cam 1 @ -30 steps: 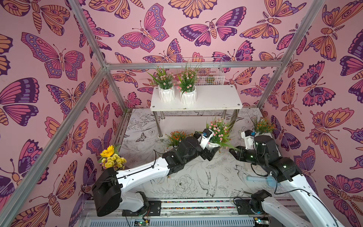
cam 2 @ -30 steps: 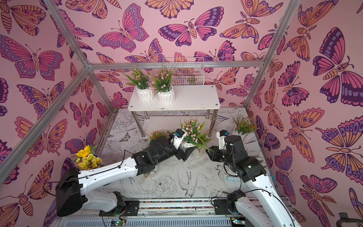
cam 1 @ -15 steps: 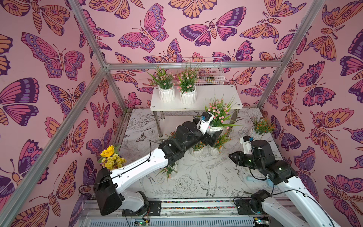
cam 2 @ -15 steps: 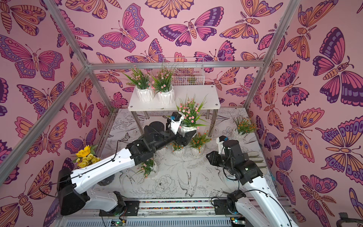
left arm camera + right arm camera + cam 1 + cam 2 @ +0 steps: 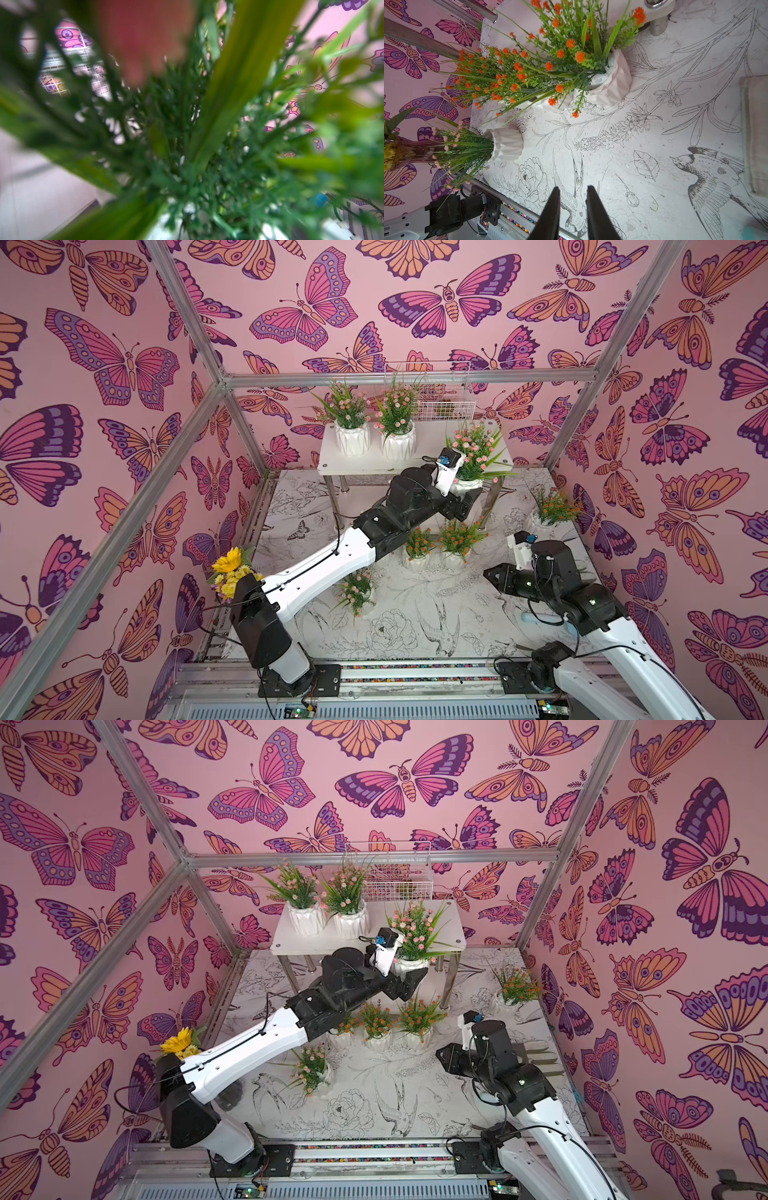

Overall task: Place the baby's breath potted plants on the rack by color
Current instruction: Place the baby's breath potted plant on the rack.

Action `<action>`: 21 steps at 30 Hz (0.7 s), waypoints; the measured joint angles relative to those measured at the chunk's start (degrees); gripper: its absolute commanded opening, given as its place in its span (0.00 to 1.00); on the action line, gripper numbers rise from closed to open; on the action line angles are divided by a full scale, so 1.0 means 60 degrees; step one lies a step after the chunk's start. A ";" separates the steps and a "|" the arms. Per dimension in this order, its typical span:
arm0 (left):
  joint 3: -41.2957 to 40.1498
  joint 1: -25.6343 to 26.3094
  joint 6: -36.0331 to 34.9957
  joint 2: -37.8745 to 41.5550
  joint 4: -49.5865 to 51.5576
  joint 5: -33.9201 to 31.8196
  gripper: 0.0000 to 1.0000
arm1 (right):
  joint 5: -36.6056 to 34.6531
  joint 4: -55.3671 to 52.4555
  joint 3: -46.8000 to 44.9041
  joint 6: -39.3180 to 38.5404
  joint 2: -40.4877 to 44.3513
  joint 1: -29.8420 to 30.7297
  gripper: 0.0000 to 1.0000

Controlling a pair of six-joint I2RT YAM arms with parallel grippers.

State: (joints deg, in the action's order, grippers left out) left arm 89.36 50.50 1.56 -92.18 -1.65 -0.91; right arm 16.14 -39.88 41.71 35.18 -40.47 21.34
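A sunflower bouquet (image 5: 227, 568) stands far left; nearby a lone pink pot (image 5: 358, 593) sits on the bird-drawn bench (image 5: 478, 614). Two pink pots (image 5: 352, 438) stand on the top board of the rack (image 5: 361, 464). The left end effector (image 5: 465, 499) grasps a third pink pot (image 5: 468, 485) at that board's right front edge; its wrist view gives only blurred foliage (image 5: 207, 145). A top view shows an orange pot (image 5: 344, 1029) half hidden under the left arm, beside two orange pots (image 5: 417, 549). Another orange pot (image 5: 548, 514) stands right. The right wrist view shows the right end effector (image 5: 572, 188) released, empty. Butterfly walls surround.
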 measured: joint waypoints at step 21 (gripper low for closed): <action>0.2113 -0.0306 -0.0178 -0.1843 -0.0131 -0.1435 0.38 | 0.0047 0.0051 -0.0503 0.0164 0.0350 -0.0004 0.24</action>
State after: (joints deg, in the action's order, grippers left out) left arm 102.04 48.66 0.49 -103.24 -2.44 -9.52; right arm 16.43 -39.57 38.70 36.16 -38.37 21.32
